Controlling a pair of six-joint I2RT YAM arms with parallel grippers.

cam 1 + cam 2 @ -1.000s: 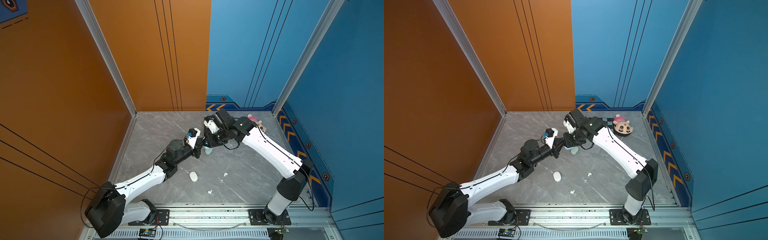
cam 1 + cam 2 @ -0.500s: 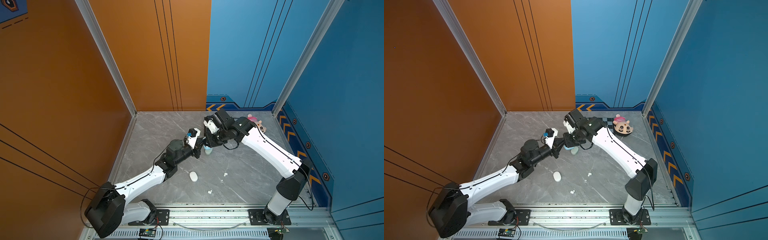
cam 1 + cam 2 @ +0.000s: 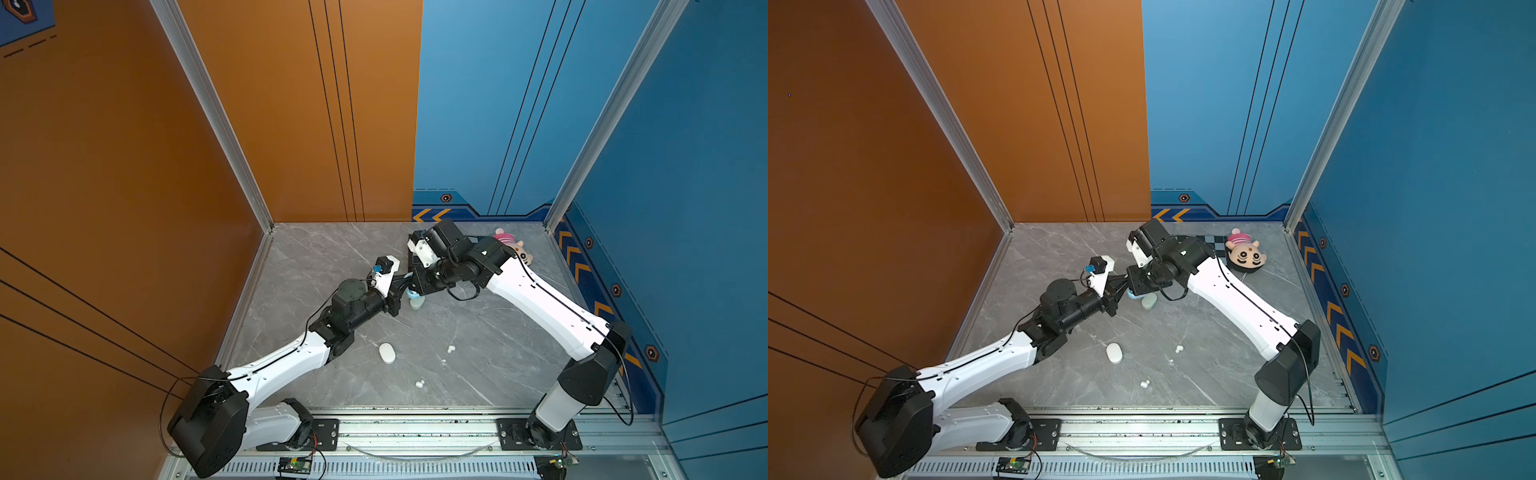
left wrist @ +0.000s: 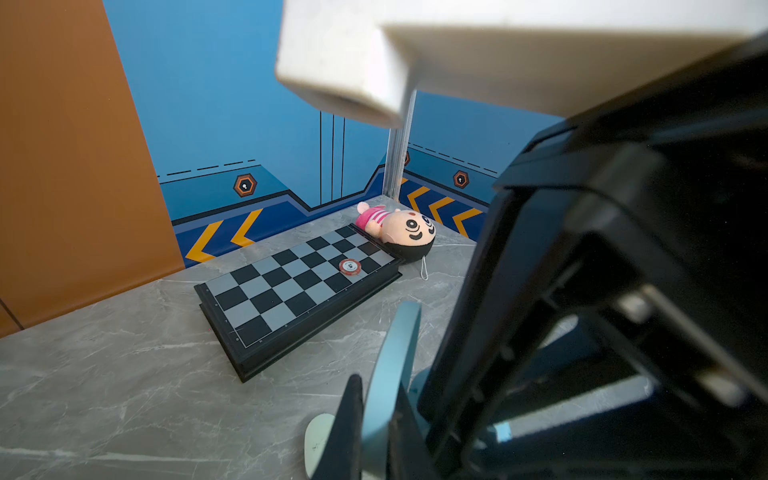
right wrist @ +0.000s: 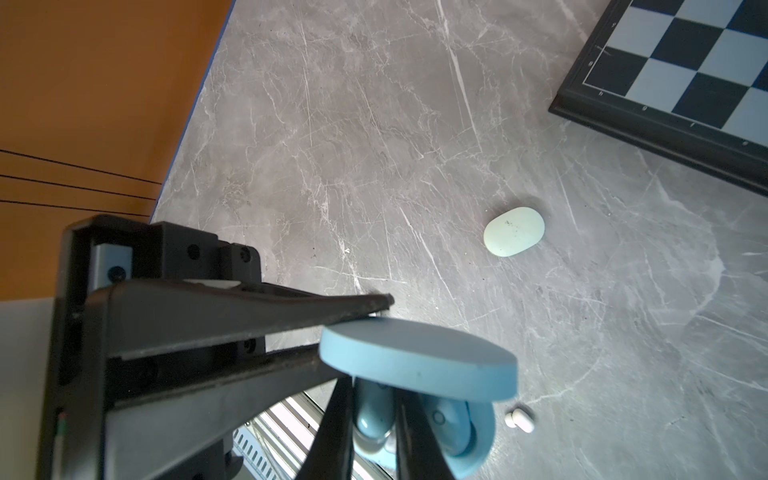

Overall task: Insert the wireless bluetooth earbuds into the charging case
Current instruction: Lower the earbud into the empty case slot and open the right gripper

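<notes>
The blue case [image 5: 478, 449] stands open, its oval lid [image 5: 415, 365] tilted above the base and pinched at the edge by the left gripper [image 4: 380, 390]. A blue bud [image 5: 444, 419] sits in its well; the other blue bud [image 5: 372, 419] is beside it, clamped between the right gripper [image 5: 372, 388] fingers. The mint case [image 5: 514, 231] lies closed and flat on the table, well below the blue one. Nearer the arm bases, the white case [image 3: 387, 353] lies closed, with two white buds [image 3: 451, 349] loose on the table, apart from each other.
</notes>
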